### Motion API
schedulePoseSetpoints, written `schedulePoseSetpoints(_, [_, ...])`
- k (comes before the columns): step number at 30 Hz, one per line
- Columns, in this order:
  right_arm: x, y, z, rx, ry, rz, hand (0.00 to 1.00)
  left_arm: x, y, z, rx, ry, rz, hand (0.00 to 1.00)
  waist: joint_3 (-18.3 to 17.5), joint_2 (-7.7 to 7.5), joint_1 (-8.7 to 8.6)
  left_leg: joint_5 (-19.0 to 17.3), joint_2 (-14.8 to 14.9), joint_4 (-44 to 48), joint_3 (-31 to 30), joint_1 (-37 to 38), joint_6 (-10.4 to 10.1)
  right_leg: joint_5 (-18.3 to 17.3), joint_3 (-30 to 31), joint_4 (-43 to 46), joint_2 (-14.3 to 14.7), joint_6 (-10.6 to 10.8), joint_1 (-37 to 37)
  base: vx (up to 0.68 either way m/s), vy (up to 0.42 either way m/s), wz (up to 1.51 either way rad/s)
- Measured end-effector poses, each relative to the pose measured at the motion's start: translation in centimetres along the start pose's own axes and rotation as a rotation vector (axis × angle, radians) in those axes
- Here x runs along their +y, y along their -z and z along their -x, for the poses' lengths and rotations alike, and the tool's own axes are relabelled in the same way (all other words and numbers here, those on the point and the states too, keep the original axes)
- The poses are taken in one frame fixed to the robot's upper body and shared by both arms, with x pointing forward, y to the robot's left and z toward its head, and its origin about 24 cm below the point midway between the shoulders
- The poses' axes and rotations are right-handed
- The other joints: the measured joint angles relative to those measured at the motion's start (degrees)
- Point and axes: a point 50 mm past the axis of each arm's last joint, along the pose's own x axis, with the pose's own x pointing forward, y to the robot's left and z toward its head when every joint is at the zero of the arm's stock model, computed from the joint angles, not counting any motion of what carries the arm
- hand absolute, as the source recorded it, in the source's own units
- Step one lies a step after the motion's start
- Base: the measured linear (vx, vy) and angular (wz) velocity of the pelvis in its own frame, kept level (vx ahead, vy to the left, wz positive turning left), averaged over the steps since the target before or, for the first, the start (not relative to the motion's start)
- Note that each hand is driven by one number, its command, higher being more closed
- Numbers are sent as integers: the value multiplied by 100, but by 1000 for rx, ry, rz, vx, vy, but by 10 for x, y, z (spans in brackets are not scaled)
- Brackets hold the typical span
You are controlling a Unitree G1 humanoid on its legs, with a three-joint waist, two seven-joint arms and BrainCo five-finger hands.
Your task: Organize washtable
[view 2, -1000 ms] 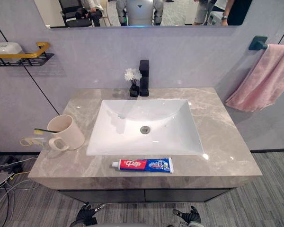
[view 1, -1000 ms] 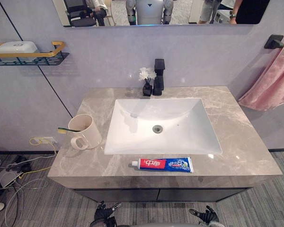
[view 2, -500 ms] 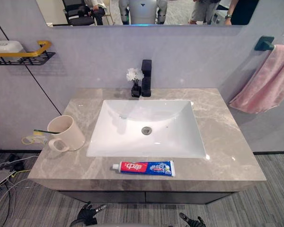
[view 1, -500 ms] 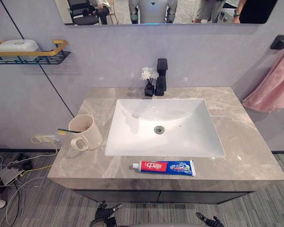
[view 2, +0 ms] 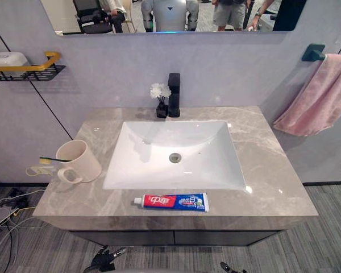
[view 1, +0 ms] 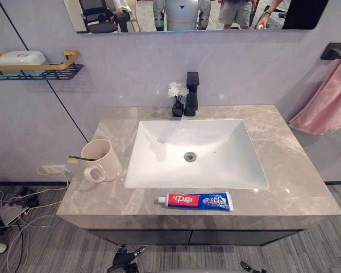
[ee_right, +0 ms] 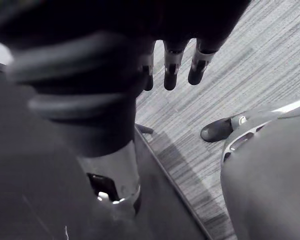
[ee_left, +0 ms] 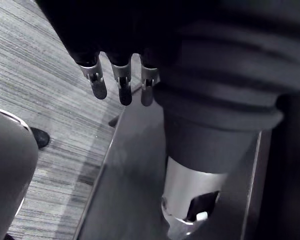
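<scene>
Loose toothpaste tube (view 1: 195, 200) lay flat along countertop (view 1: 290, 170) front edge, just before the sink (view 1: 159, 153); cup (view 1: 102, 159) with toothbrush (view 1: 82, 159) at left edge. Tube likely light, soft, slick: pinch mid-body. Both empty: left hand (ee_left: 122, 90), right hand (ee_right: 172, 70) hung slack.

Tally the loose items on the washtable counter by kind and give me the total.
Cream ceramic mug: 1
Yellow-green-handled toothbrush, resting in the mug: 1
Red, white and blue toothpaste tube: 1
Small black vase of white flowers: 1
Total: 4
</scene>
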Motion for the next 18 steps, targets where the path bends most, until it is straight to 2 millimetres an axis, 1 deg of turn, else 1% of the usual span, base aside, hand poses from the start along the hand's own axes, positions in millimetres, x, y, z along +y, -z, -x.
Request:
schedulePoseSetpoints(1, [-3, -3, -1, -8, 10, -9, 0, 9, 1, 0, 7, -29, 21, 0, 9, -1, 3, 32, -10, -27, -65, -12, 7, -18, -82, 21, -12, -2, 17, 21, -21, 30])
schedulePoseSetpoints(2, [-5, -5, -1, -11, 16, -13, 0, 13, 0, 0, 6, -43, 31, 0, 10, 0, 4, 42, -13, -34, -102, -11, 8, -32, -117, 35, -15, -14, 28, 9, -22, 31])
schedulePoseSetpoints(3, [-9, -7, -2, -16, 29, -22, 0, 25, 1, 0, 8, -80, 51, 0, 9, 3, 6, 46, -15, -33, -162, 0, 8, -54, -173, 50, -21, -9, 69, -22, -20, 23])
schedulePoseSetpoints(5, [-12, -14, -3, -33, 38, -32, 0, 43, -2, 0, -3, -147, 108, 0, 17, 25, 15, 64, -16, -33, -209, -6, 12, -110, -244, 135, -41, -3, 78, -47, -18, 19])
schedulePoseSetpoints(7, [-14, -19, -4, -48, 42, -36, 0, 56, -8, 1, -28, -190, 150, 0, 28, 58, 16, 86, -30, -36, -304, -13, 21, -195, -300, 273, -79, 10, 71, -69, -12, 24])
schedulePoseSetpoints(9, [-14, -20, -4, -52, 44, -40, 0, 63, -13, 2, -62, -219, 191, 0, 27, 72, 21, 90, -32, -38, -354, -10, 23, -239, -389, 345, -96, 16, 67, -68, -9, 21])
schedulePoseSetpoints(10, [-13, -21, -4, -57, 42, -41, 0, 67, -21, 2, -94, -240, 218, 0, 25, 79, 31, 106, -36, -50, -411, -18, 23, -261, -432, 367, -104, 25, 71, -56, -14, 20])
schedulePoseSetpoints(12, [-13, -21, -4, -57, 42, -41, 0, 72, -37, 5, -173, -266, 261, 0, 26, 78, 33, 138, -32, -88, -479, -28, 19, -310, -485, 437, -108, 26, 62, -40, -19, 20])
schedulePoseSetpoints(14, [-15, -20, -3, -65, 45, -42, 0, 80, -71, 14, -342, -288, 311, 0, 29, 85, 44, 155, -6, -87, -510, -45, -4, -376, -576, 510, -102, 7, 62, -15, -25, 19])
schedulePoseSetpoints(15, [-15, -21, -3, -74, 45, -43, 0, 82, -80, 18, -393, -295, 319, 0, 27, 86, 52, 159, 3, -87, -514, -48, -8, -401, -583, 548, -101, 1, 61, 12, -26, 12])
schedulePoseSetpoints(16, [-15, -22, -2, -88, 43, -41, 0, 85, -101, 28, -501, -307, 339, 0, 26, 85, 84, 162, 16, -87, -531, -55, -14, -436, -604, 590, -98, 0, 50, 20, -24, 7])
schedulePoseSetpoints(17, [-15, -22, -1, -93, 42, -38, 0, 86, -111, 34, -558, -308, 349, 0, 25, 88, 114, 163, 20, -87, -545, -57, -15, -453, -619, 611, -98, 5, 47, 22, -21, 13])
schedulePoseSetpoints(18, [-14, -20, 0, -99, 35, -15, 0, 86, -138, 50, -703, -308, 370, 0, 12, 90, 170, 164, 22, -79, -585, -68, -17, -508, -660, 666, -104, 7, 46, 23, -19, 21])
